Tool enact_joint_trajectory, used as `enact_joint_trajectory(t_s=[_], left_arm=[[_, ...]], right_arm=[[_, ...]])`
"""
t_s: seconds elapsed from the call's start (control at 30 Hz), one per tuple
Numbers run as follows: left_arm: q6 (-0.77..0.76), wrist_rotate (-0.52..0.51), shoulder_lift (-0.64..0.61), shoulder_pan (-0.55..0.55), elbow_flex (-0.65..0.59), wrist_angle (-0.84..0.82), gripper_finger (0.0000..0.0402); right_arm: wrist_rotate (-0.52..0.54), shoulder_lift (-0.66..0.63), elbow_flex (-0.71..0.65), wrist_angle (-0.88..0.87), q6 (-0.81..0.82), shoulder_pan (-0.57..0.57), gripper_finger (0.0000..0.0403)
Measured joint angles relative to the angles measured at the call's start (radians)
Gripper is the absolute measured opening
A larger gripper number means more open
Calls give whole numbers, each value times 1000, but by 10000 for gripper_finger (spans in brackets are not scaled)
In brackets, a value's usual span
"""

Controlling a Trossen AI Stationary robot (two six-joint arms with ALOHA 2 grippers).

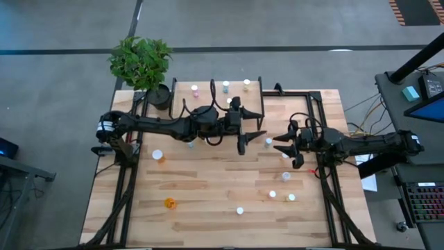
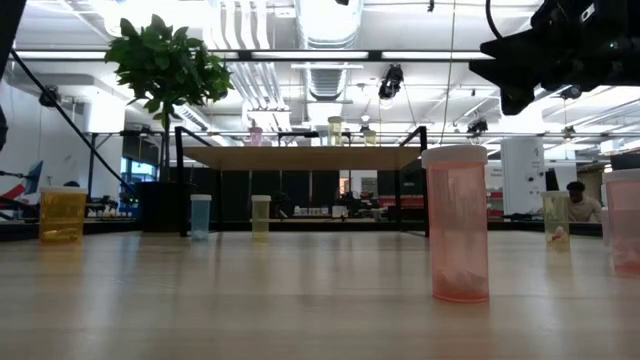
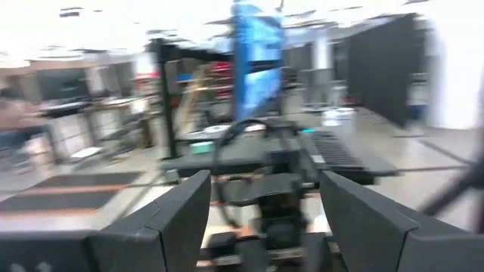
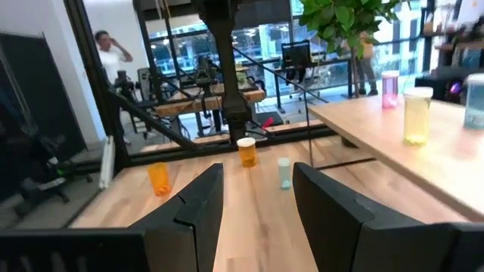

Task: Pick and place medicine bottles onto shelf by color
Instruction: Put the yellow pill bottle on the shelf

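High view first: we find the left pincer [image 1: 251, 140] extended over the middle of the tabletop [image 1: 208, 187], just in front of the shelf [image 1: 208, 94], which stands at the far edge beside a potted plant [image 1: 141, 62]. The right pincer [image 1: 283, 144] faces it from the right side, the two near each other but apart. On the shelf top we count four medicine bottles [image 1: 225, 86], three in a row at the back and one in front of them. Others stand scattered on the tabletop: a white-capped orange one [image 1: 158, 155] on the left, an all-orange one [image 1: 169, 203] nearer the front, a small one [image 1: 268, 142] between the two pincers, one [image 1: 286, 176] below the right pincer, and three more [image 1: 272, 194] towards the front right.

From the left wrist view, the left pincer [image 3: 265, 219] has its fingers [image 3: 178, 215] standing well apart with nothing between them; the picture is blurred and shows the other arm beyond. From the right wrist view, the right pincer [image 4: 257, 200] is partly open and holds nothing. Beyond its fingers [image 4: 200, 204] we see an orange bottle [image 4: 246, 151], a pale bluish bottle [image 4: 283, 173] and a second orange one [image 4: 158, 179] on the tabletop, and the shelf [image 4: 423, 162] alongside carrying pink, yellowish and bluish bottles. A person [image 4: 111, 57] stands in the room behind.

Low view: a pinkish bottle [image 2: 457, 223] stands closest, upright; a yellow one [image 2: 62, 213] is at the far left, and two pale ones [image 2: 201, 215] stand beneath the shelf [image 2: 300, 157].
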Motion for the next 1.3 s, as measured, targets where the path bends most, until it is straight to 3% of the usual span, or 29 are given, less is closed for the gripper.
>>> enact_joint_trajectory(t_s=[0.13, 0.23, 0.57, 0.77, 0.93, 1.17, 1.3], left_arm=[[8, -133, 0, 1, 0, -1, 233], [30, -124, -5, 11, 0, -15, 233], [60, -85, -106, 24, -2, -293, 233], [63, -84, -190, -8, -34, -457, 233], [37, -85, -266, -43, -156, -517, 233], [-77, -84, -363, -81, -393, -416, 233], [-95, -84, -422, -95, -502, -367, 233]], right_arm=[[0, 2, 57, -34, 61, 0, 150], [3, 18, 144, -157, 38, 0, 150], [64, 159, 435, -469, -146, 0, 150], [163, 250, 571, -622, -183, -1, 150], [163, 341, 645, -646, -169, 0, 150], [291, 511, 732, -645, -185, -7, 152], [312, 632, 814, -646, -183, -30, 172]])
